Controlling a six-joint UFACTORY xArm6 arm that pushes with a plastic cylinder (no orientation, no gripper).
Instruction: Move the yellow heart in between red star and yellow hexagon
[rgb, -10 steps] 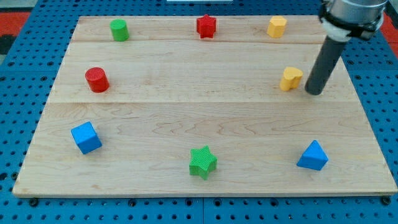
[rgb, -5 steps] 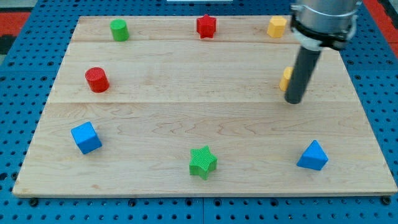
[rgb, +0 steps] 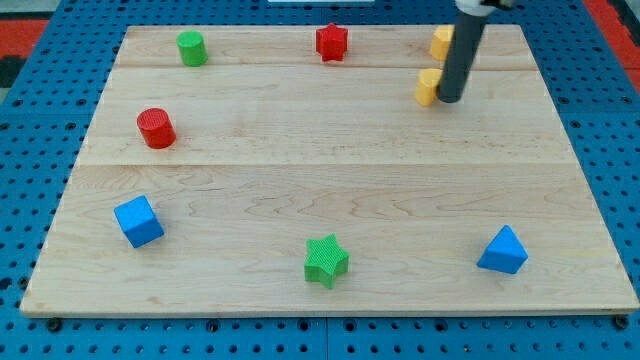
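Observation:
The yellow heart (rgb: 427, 88) lies near the view's top right, partly hidden behind my rod. My tip (rgb: 450, 100) sits against the heart's right side. The yellow hexagon (rgb: 441, 42) is just above it at the top edge, partly covered by the rod. The red star (rgb: 332, 42) is at the top edge, to the left of both yellow blocks.
A green cylinder (rgb: 191, 48) stands at the top left and a red cylinder (rgb: 156, 128) at the left. A blue cube (rgb: 138, 221) is at the bottom left, a green star (rgb: 326, 260) at the bottom middle, a blue triangle (rgb: 502, 251) at the bottom right.
My tip swung from the heart's right side round its lower edge, then moved up and left, pushing the yellow heart up and left toward the hexagon.

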